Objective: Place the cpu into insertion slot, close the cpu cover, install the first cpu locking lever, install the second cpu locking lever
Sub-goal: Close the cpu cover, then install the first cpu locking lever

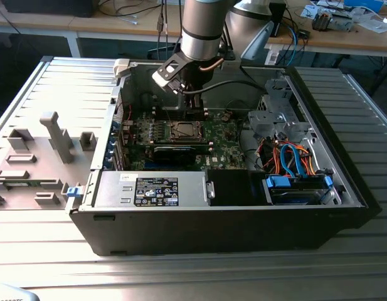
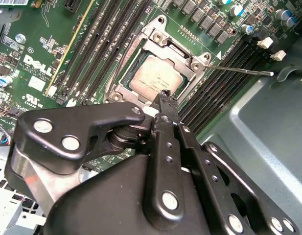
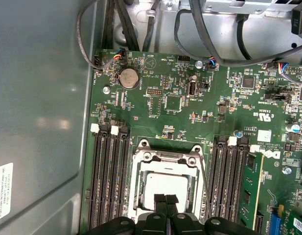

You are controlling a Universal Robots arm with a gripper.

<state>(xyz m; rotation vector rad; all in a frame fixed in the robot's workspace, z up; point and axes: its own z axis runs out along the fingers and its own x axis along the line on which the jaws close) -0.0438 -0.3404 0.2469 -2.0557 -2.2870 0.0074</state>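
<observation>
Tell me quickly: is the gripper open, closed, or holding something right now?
The gripper: closed, fingertips together, nothing held between them, poised over the cpu.

Above the insertion slot [image 1: 184, 130], the hand [image 1: 190, 110] — green motherboard [image 1: 223, 135] inside the open case [image 1: 212, 227].

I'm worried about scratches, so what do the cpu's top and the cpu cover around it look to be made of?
The cpu top looks like dull grey metal with a matte finish: flat, with a soft sheen and no hard glare. The cpu cover looks like bare silver sheet metal, perhaps steel. It is brighter, with thin stamped edges and glints. The exact alloy cannot be told.
</observation>
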